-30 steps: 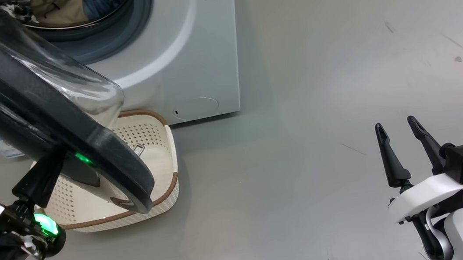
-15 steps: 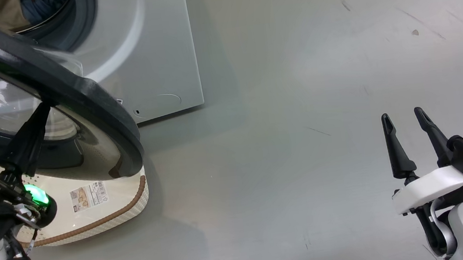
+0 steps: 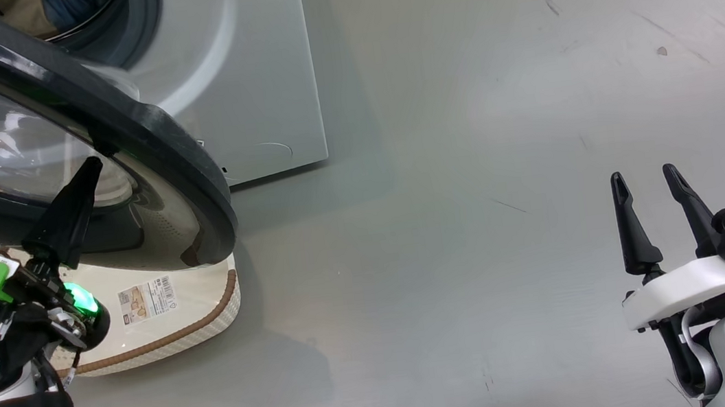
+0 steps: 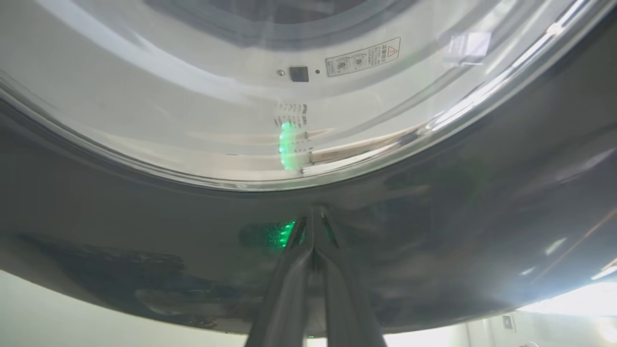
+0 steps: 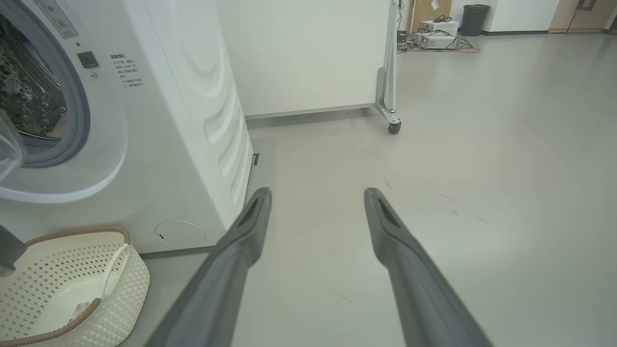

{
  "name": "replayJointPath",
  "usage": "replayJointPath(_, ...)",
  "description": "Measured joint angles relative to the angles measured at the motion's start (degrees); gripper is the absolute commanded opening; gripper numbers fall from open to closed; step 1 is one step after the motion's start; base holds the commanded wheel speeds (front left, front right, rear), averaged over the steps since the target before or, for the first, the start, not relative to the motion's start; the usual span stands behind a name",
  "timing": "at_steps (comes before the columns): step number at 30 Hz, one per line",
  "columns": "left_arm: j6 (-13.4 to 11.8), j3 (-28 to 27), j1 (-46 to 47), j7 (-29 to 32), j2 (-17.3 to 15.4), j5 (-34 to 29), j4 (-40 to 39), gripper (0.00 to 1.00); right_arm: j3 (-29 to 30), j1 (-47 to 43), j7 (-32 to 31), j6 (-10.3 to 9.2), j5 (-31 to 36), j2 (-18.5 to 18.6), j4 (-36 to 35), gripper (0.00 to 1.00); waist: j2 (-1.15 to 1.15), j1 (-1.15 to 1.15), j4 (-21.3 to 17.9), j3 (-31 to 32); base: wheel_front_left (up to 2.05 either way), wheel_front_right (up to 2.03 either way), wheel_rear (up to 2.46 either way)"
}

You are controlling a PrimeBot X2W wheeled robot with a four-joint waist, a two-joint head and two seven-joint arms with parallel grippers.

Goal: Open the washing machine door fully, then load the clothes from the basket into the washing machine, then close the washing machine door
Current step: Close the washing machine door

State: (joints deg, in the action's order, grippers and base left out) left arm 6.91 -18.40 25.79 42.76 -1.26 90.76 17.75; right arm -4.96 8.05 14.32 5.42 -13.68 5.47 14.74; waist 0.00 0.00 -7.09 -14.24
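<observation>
So, left end effector (image 3: pixel 92 167) (image 4: pixel 313 217): closed tight, tips at the washing machine door (image 3: pixel 140 141) (image 4: pixel 434 202)
right end effector (image 3: pixel 641 172) (image 5: pixel 318 190): spread wide, holding nothing
basket (image 3: pixel 165 338) (image 5: pixel 120 289): beside left end effector, under door

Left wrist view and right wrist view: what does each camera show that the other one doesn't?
Left wrist view: the left gripper, shut, with its tips at the glossy black ring of the washing machine door, just below the glass.
Right wrist view: the right gripper, open and holding nothing, the basket and a stretch of floor.
Both: the white front of the washing machine.
</observation>
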Motion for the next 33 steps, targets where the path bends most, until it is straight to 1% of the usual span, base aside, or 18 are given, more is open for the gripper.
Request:
replayJointPath(7,0.1,-0.3,-0.1,-2.1,0.1,0.0,0.8,0.00,0.2,0.0,0.0,0.00,0.0,0.0,0.0,1.00,0.00,0.00,1.7,1.4,0.00,0.00,0.00)
replayJointPath(14,0.1,-0.6,-0.6,-3.8,0.1,0.0,-1.2,0.00,0.3,-0.1,0.0,0.03,0.0,0.0,0.1,1.00,0.00,0.00,3.6,3.3,0.00,0.00,0.00)
replayJointPath(28,0.1,-0.1,-6.6,-5.8,0.1,0.1,-3.3,0.00,0.2,-1.8,0.0,0.08,0.0,-0.1,1.5,1.00,0.00,0.00,5.9,8.6,0.00,0.00,0.00)
replayJointPath(29,0.1,-0.1,-7.1,-6.1,0.2,0.0,-3.5,0.05,0.1,-2.0,0.0,0.08,0.0,-0.1,1.5,1.00,0.00,0.00,6.0,9.0,0.00,0.00,0.00)
replayJointPath(30,0.1,0.0,-7.5,-6.2,0.1,0.0,-3.8,0.31,0.1,-2.1,0.0,0.08,0.0,-0.1,1.5,1.00,0.00,0.00,6.1,9.3,0.00,0.00,0.00)
replayJointPath(31,0.1,0.1,-7.9,-6.6,0.1,0.0,-4.3,0.88,0.1,-2.3,0.0,0.09,0.0,-0.1,1.5,1.00,0.00,0.00,6.3,9.6,0.00,0.00,0.00)
replayJointPath(32,0.1,0.1,-8.2,-7.2,0.1,-0.1,-4.9,1.00,0.1,-2.7,0.0,0.09,0.0,-0.1,1.5,1.00,0.00,0.00,6.4,9.8,0.00,0.00,0.00)
replayJointPath(33,0.1,0.2,-8.3,-7.4,0.1,-0.2,-5.3,1.00,0.2,-2.9,0.0,0.09,0.0,-0.1,1.6,1.00,0.00,0.00,6.6,10.0,0.00,0.00,0.00)
